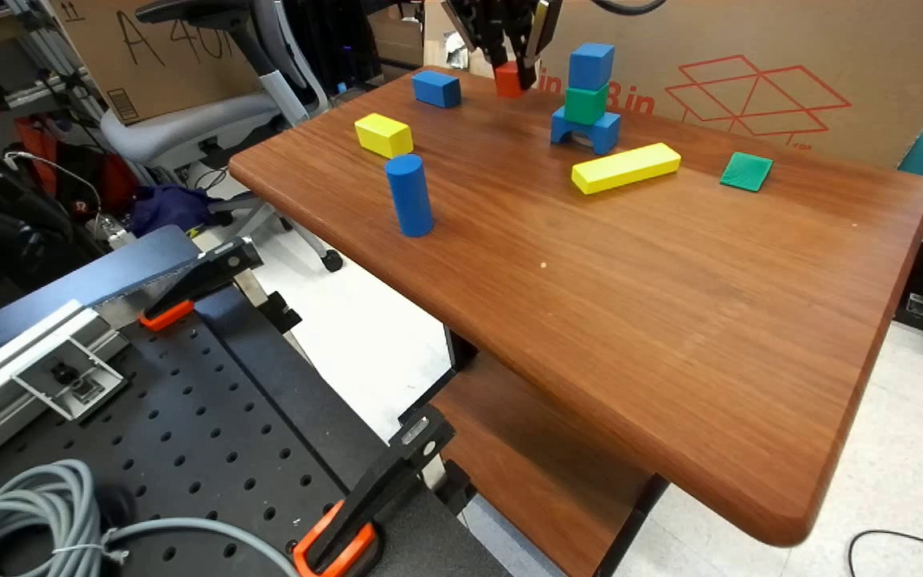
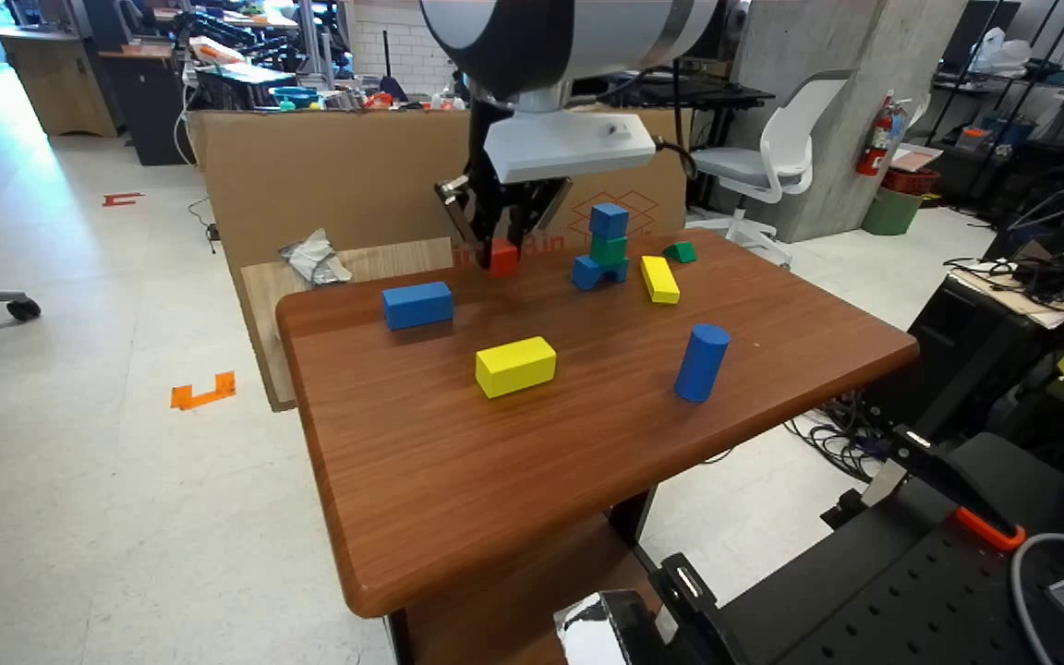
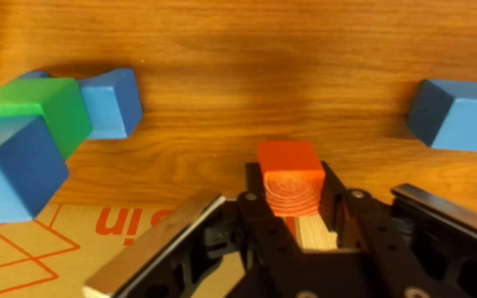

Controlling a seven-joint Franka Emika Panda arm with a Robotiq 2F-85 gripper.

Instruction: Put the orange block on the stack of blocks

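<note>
One orange block (image 3: 291, 179) in hand (image 3: 291, 184), end grain (image 3: 293, 194) up.

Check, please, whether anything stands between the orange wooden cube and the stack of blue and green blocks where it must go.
Nothing visible stands between the orange wooden cube and the stack of blue and green blocks. The cube appears lower than the stack's blue top block, so the black gripper should probably rise first.
</note>
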